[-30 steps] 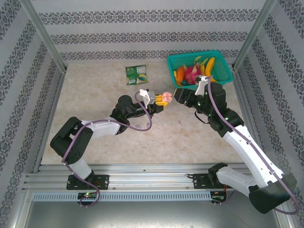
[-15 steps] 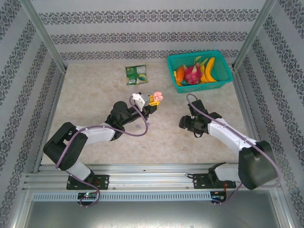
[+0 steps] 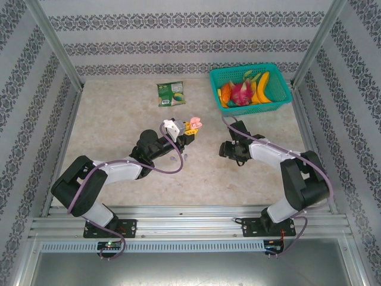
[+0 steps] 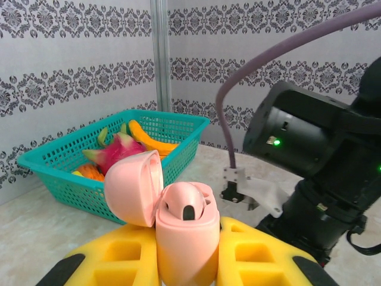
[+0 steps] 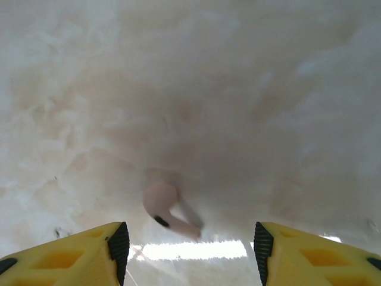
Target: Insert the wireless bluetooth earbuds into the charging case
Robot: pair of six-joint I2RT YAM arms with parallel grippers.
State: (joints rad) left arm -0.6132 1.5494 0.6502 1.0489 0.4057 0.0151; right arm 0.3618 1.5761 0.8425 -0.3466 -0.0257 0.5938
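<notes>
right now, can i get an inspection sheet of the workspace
surface: pale marbled table, no damage seen
job's things: charging case, pink, lid open; seated earbud inside it, apparently; loose earbud on the table
clutter: teal basket of fruit and green packet, at the far side
grippers: left claw shut on the charging case; right claw open over the loose earbud
cables: purple cable arching off the right arm
surroundings: patterned walls, metal frame posts

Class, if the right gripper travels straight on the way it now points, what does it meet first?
Probably the small pale pink plastic earbud lying on the beige marbled tabletop, though depth is unclear.
</notes>
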